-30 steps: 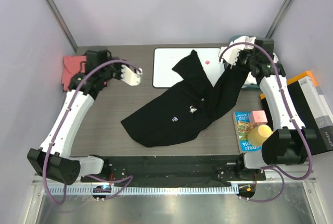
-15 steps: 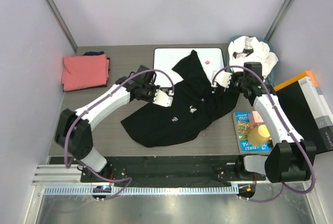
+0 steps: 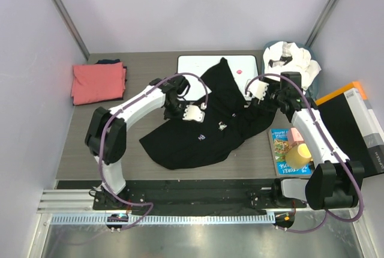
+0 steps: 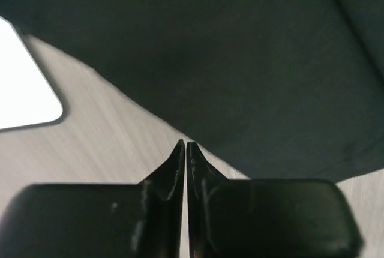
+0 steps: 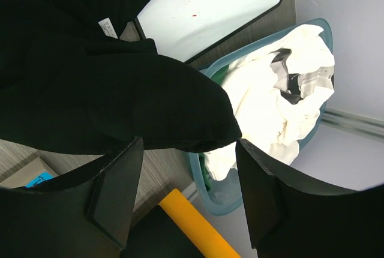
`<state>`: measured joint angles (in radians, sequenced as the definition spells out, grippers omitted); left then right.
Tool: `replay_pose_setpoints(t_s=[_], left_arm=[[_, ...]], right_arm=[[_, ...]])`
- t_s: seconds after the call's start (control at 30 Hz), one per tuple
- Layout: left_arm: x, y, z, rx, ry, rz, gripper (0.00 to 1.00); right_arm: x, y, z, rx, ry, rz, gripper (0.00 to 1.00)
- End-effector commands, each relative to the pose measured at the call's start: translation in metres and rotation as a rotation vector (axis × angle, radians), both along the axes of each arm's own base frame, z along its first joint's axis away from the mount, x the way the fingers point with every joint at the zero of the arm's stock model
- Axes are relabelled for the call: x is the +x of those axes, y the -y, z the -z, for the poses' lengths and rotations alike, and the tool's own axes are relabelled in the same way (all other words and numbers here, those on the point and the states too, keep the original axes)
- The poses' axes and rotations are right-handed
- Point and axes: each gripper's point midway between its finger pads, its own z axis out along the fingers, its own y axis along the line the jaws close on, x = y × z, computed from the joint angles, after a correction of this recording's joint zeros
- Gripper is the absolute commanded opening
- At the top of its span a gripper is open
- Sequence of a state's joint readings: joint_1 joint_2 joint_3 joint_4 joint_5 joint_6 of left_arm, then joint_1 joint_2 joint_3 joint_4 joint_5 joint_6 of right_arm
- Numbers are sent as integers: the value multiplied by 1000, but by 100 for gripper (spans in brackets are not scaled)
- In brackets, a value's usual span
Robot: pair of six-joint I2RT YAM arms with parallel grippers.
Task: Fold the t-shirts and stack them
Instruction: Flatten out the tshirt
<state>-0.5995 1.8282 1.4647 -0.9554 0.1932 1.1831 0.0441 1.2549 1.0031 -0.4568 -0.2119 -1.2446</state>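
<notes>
The black t-shirt [image 3: 192,141] is matt cloth (tabletop [image 3: 78,120] wood-grained).

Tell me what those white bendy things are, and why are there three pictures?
They are two robot arms bolted to a table. The big picture looks down from above. The other two come from little cameras on the wrists, so each shows that arm's own end effector, its two-fingered pincher.

A black t-shirt lies crumpled in the middle, partly over a white board. A folded pink t-shirt sits at the far left. White t-shirts fill a basket at the far right.

The left end effector is pinched shut at the black shirt's edge, with nothing in it that I can see. The right end effector is open, by a bunched part of that shirt.
</notes>
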Motion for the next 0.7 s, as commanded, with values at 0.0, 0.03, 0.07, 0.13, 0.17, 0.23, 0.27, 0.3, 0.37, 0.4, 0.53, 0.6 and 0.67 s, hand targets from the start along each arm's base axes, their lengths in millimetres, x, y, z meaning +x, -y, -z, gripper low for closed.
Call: replay_pose_setpoints(t_s=[0.0, 0.03, 0.07, 0.13, 0.17, 0.23, 0.27, 0.3, 0.37, 0.4, 0.53, 0.6, 0.67], left_arm=[[-22, -5, 20, 82, -197, -30, 0], [-28, -9, 22, 109, -236, -37, 0], [-26, -7, 22, 111, -248, -50, 0], [-30, -11, 31, 139, -301, -72, 0], [-29, -12, 34, 147, -304, -83, 0], [-28, -17, 46, 189, -314, -100, 0], [-26, -19, 49, 203, -308, -112, 0], [-25, -24, 52, 232, -309, -117, 0], [-21, -25, 60, 262, -313, -147, 0], [-20, -29, 61, 287, -309, -158, 0], [-15, -40, 71, 363, -294, -183, 0], [-8, -43, 75, 380, -261, -202, 0], [-1, -55, 79, 446, -211, -218, 0]], right_arm=[[4, -1, -4, 24, 17, 27, 68], [6, -2, -7, 28, 21, 31, 68], [7, -2, -6, 34, 17, 40, 67], [10, -1, -9, 36, 22, 45, 68], [11, 0, -10, 36, 24, 50, 67], [14, 0, -11, 33, 22, 53, 67], [16, 0, -12, 33, 25, 54, 67], [20, -1, -14, 34, 28, 53, 67], [25, 0, -18, 33, 36, 58, 67], [30, 0, -23, 36, 48, 63, 67], [43, 1, -34, 36, 79, 66, 66], [49, 0, -42, 35, 103, 62, 66], [54, 0, -47, 36, 125, 64, 66]])
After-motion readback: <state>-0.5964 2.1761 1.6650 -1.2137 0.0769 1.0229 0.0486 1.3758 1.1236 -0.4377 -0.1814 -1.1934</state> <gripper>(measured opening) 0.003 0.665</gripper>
